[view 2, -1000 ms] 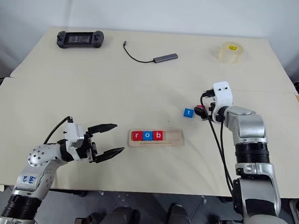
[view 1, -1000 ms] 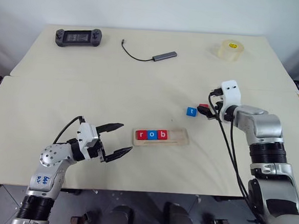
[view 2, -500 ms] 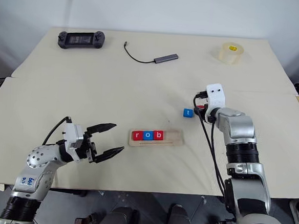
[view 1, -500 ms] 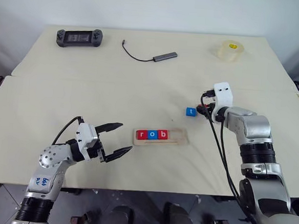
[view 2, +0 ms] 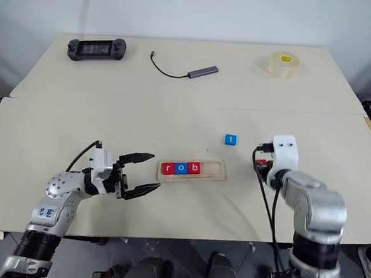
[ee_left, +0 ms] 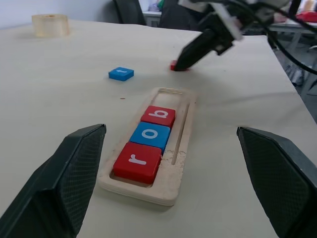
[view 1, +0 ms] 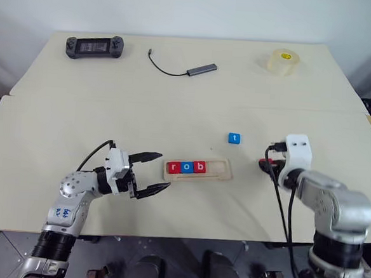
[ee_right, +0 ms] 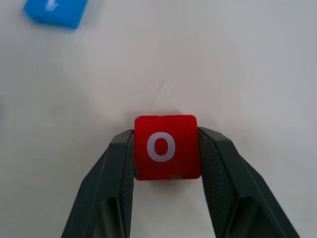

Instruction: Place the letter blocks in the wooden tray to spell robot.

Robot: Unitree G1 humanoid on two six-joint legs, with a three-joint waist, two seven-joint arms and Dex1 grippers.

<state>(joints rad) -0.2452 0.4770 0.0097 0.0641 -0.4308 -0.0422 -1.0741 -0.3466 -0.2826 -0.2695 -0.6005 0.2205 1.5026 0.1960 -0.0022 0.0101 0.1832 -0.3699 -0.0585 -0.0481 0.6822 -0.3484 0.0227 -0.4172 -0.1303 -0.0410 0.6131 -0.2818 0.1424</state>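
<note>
Since a second ago our right gripper (ee_right: 166,148) has pulled back from beside the t block (view 1: 234,138), fingers clamped on the red o block (ee_right: 167,147) | tray (view 1: 224,173) holds r-o-b, long axis left-right | open slots face our right arm | left gripper (view 1: 152,173) wide open, empty, at the tray's left end

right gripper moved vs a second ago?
Yes. The right gripper, shut on the red o block, pulled back toward the robot: it was beside the blue t block, now nearer the wooden tray.
</note>
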